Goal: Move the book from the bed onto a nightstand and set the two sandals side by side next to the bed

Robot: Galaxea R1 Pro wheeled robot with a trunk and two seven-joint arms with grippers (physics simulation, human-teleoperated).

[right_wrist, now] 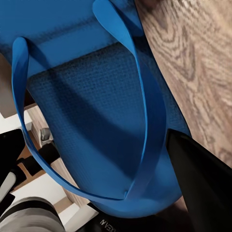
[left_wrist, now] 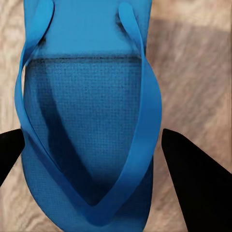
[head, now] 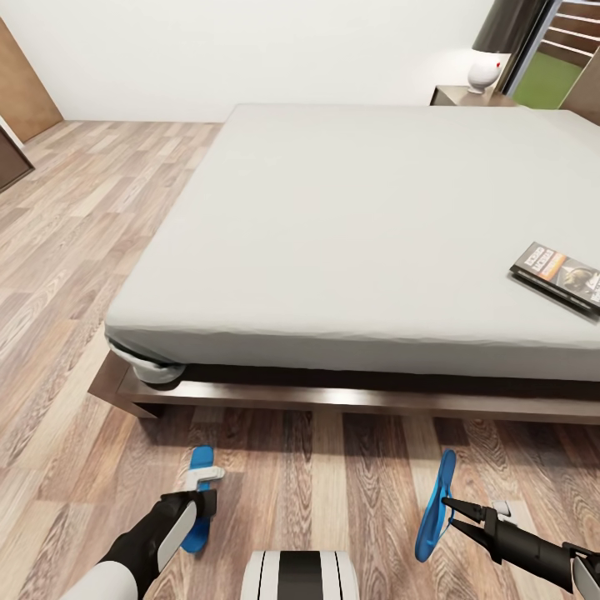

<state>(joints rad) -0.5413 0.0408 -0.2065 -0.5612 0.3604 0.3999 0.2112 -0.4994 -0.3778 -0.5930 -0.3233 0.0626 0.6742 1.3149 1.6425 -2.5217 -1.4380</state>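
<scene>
Overhead: book (head: 558, 276) at three o'clock on bed (head: 350, 225); left gripper (head: 193, 508) over one sandal (head: 198, 467), right gripper (head: 450, 512) lifting the other (head: 433, 508). Left wrist: fingers (left_wrist: 193, 188) apart, straddling sandal (left_wrist: 92, 121). Right wrist: clamped on sandal (right_wrist: 96, 106).

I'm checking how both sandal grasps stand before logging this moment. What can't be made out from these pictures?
- Left gripper closure: head view, arm covers the left sandal; in the wrist view its fingers flank the sole.
- Right sandal: tilted; contact with the floor unclear.
- Book: cut by the head view's edge.
- Nightstand: drawers hidden behind the bed.
</scene>
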